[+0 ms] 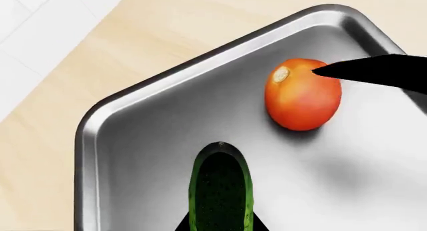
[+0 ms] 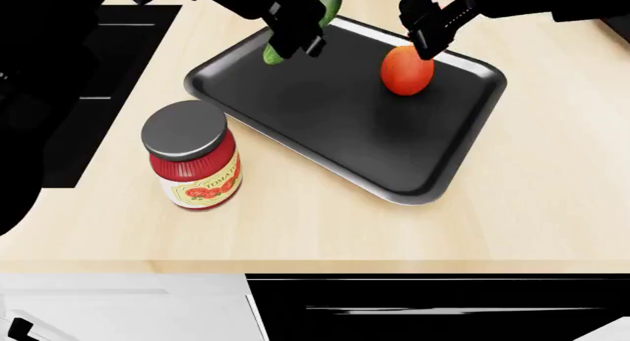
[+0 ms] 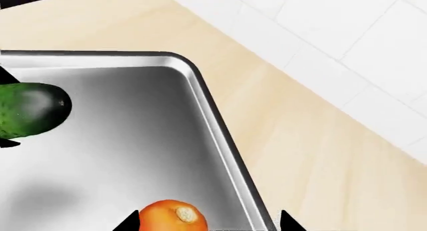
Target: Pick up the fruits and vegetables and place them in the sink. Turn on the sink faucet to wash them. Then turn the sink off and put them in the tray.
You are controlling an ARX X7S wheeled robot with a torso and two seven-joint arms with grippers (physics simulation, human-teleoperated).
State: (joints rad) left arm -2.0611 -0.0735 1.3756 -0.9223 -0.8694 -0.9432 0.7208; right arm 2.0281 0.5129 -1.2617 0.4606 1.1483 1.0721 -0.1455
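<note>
Head view alone: tomato-sauce jar beside tray; left hand clenched on cucumber, right hand released above fruit.

The tray is viewed from above by the head camera; its far end is shared, close-up, by both wrist cameras.

A shallow rectangular glossy black tray with a raised rim lies askew on the light wooden counter, with a round red-orange fruit resting inside near its far corner and a dark-green bumpy cucumber raised over its far edge.
</note>
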